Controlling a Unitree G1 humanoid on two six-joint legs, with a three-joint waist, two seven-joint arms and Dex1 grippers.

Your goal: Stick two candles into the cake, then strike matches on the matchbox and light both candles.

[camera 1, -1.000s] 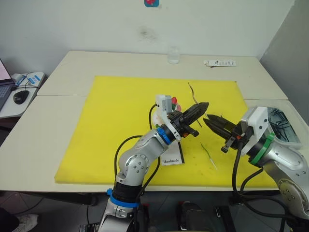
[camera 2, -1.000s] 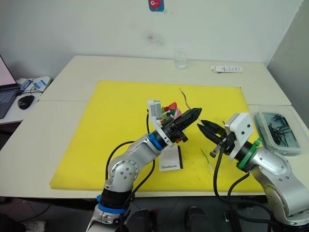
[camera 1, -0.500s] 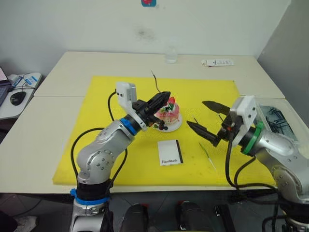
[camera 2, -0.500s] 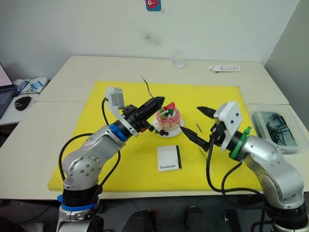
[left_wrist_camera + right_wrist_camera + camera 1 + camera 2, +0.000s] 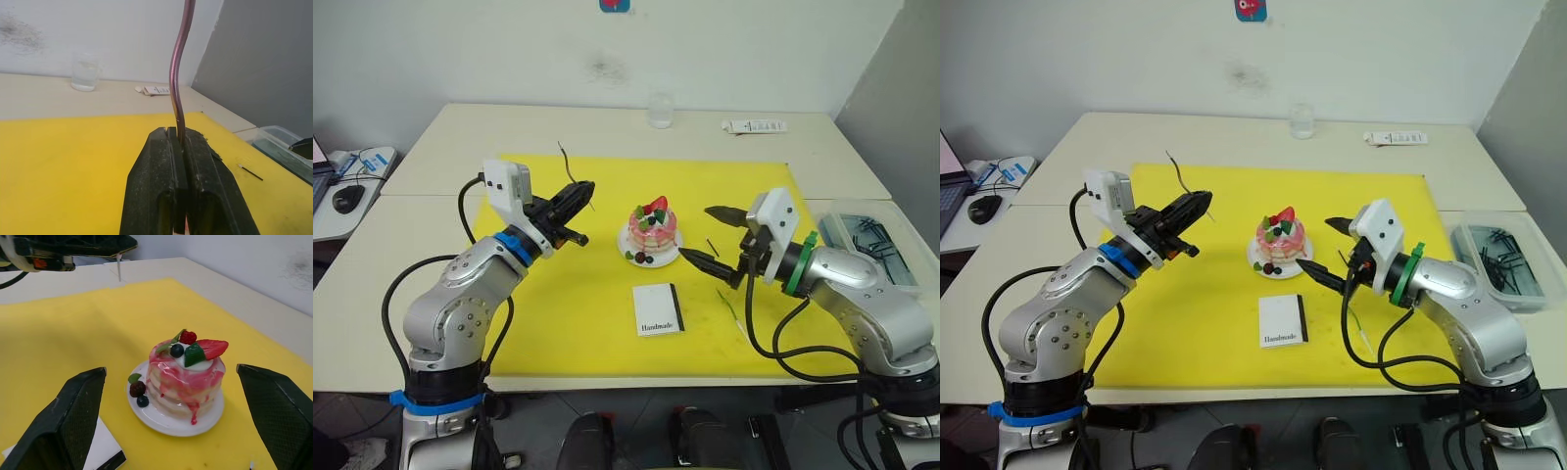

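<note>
While the yellow mat [image 5: 607, 323] holds the whole setup, the cake [image 5: 652, 231] sits mid-mat on its white plate, and no candle is in it yet. Left gripper [image 5: 581, 189] hangs well left of the cake, fingers clamped tight on one candle [image 5: 176, 63], which rises curved past the tips. Right gripper [image 5: 717, 238] waits just right of the cake, fingers spread wide, holding nothing. To do this step well, I'd say swing the left arm over the cake, tip the candle upright, and push its lower end into the soft top, clear of the strawberry. Matchbox [image 5: 657, 308] lies in front of the cake, the second candle [image 5: 735, 310] right of it, one match [image 5: 712, 247] near the right gripper. Against the earlier frames, the left arm has pulled away leftward from the cake, and the right has closed in.
</note>
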